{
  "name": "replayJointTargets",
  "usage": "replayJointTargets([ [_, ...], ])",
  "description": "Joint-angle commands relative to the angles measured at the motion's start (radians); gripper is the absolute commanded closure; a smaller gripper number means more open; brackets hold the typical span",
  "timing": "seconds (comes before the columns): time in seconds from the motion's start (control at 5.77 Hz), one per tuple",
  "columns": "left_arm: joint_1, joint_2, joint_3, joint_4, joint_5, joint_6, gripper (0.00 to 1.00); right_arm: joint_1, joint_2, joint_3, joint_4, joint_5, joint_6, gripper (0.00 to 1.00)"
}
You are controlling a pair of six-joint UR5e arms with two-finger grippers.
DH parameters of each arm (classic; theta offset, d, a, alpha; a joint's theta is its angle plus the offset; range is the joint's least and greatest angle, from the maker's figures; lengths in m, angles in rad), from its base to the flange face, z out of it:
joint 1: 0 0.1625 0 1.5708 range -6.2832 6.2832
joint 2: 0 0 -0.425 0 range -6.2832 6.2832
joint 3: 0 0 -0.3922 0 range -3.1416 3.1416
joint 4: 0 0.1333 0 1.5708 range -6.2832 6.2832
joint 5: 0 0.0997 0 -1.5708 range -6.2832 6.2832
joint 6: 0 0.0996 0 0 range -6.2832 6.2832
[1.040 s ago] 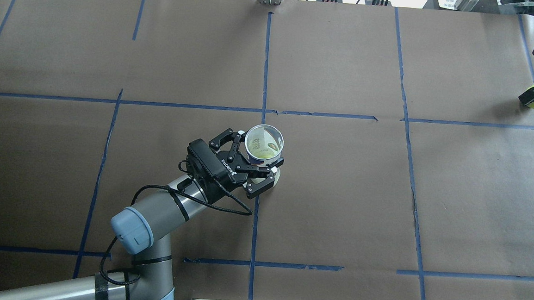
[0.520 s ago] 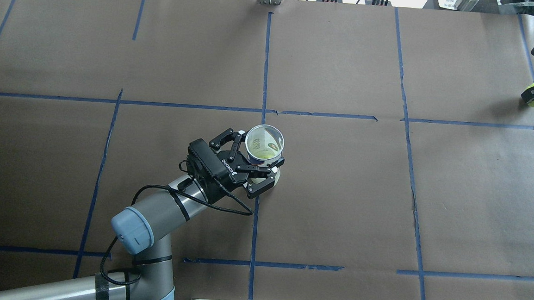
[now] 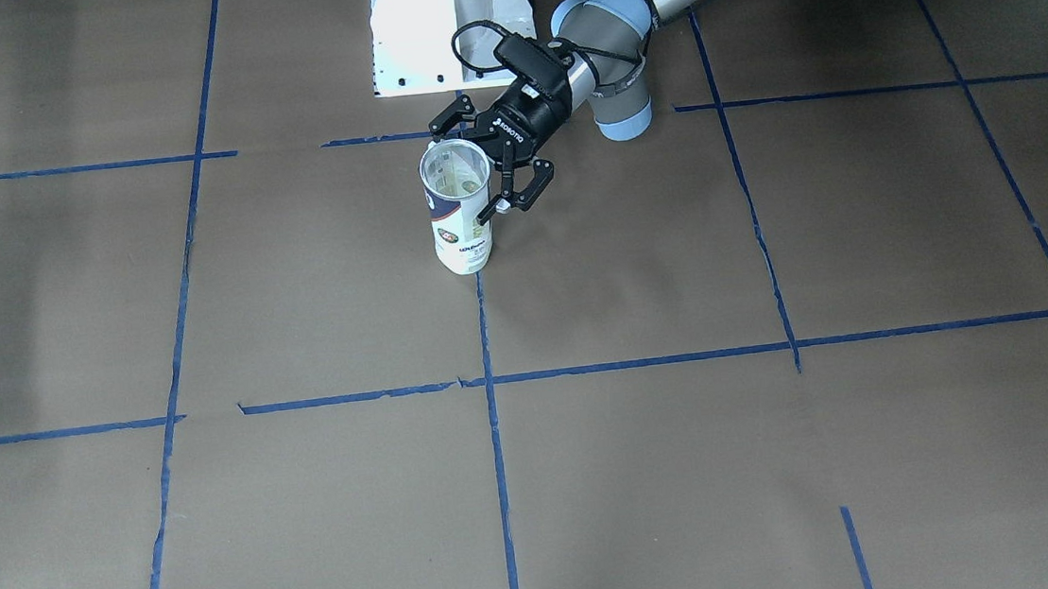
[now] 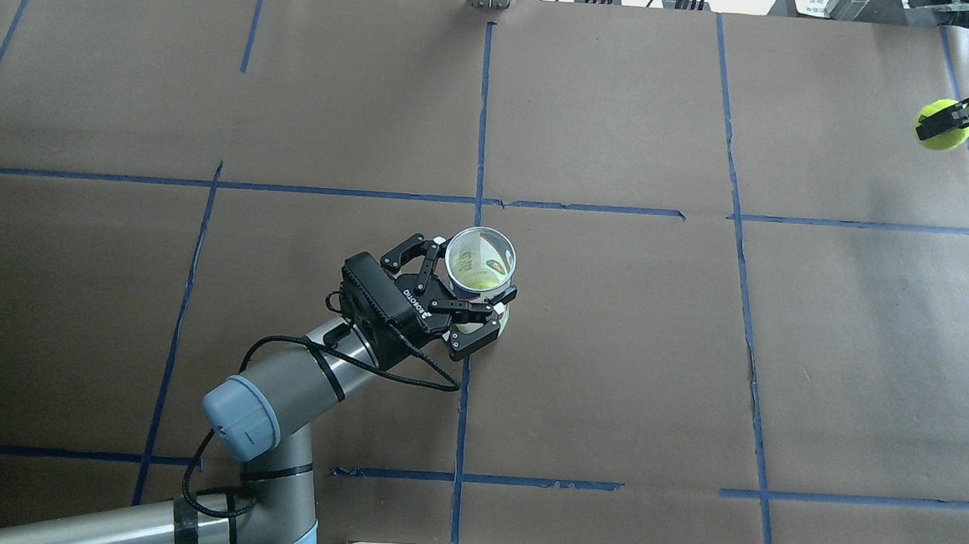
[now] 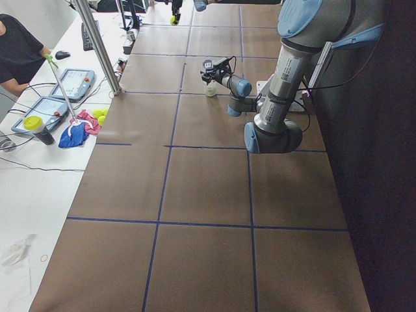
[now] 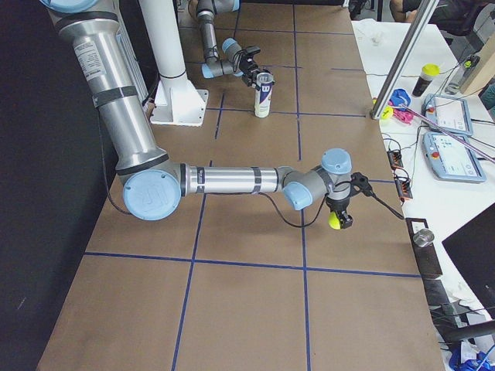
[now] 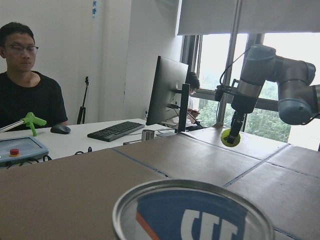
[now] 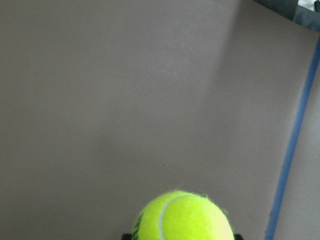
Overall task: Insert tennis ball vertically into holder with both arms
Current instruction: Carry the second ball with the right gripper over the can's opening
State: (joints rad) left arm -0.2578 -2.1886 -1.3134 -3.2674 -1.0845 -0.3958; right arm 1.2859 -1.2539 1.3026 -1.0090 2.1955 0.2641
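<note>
I have the left gripper (image 4: 473, 295) clamped around the holder (image 4: 480, 265), which stands upright with its open mouth up near the middle of the table (image 4: 614, 356), toward the robot's edge. My right gripper (image 4: 948, 122) grips the tennis ball (image 4: 942, 136) between its fingers, off the surface above the far right corner, well apart from the holder.

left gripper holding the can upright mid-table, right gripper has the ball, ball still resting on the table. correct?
Not quite: the ball is lifted clear of the table, held in the right gripper; the exterior right view shows it. The rest stands: the left gripper holds the can upright mid-table.
</note>
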Motion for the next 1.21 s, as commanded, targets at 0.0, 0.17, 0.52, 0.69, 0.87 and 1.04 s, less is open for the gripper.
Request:
replayJointTargets([
  [0.0,0.000,0.003,0.000,0.000,0.000,0.000,0.05,0.006,-0.047,0.255,-0.002,0.154,0.393,1.00],
  [0.17,0.000,0.004,0.000,0.000,0.000,0.000,0.04,-0.055,-0.045,0.376,-0.003,0.182,0.596,1.00],
  [0.52,0.000,0.003,0.000,0.002,0.000,-0.001,0.04,-0.225,0.064,0.522,-0.003,0.147,1.089,0.98],
  [0.69,0.002,0.000,0.000,0.005,0.000,0.000,0.04,-0.319,0.130,0.561,-0.003,0.066,1.285,0.96],
  [0.87,0.002,-0.003,0.000,0.009,0.000,0.000,0.04,-0.438,0.161,0.643,-0.085,-0.077,1.351,0.95],
  [1.04,0.002,-0.002,0.000,0.011,0.000,0.000,0.04,-0.552,0.268,0.702,-0.294,-0.203,1.357,0.95],
])
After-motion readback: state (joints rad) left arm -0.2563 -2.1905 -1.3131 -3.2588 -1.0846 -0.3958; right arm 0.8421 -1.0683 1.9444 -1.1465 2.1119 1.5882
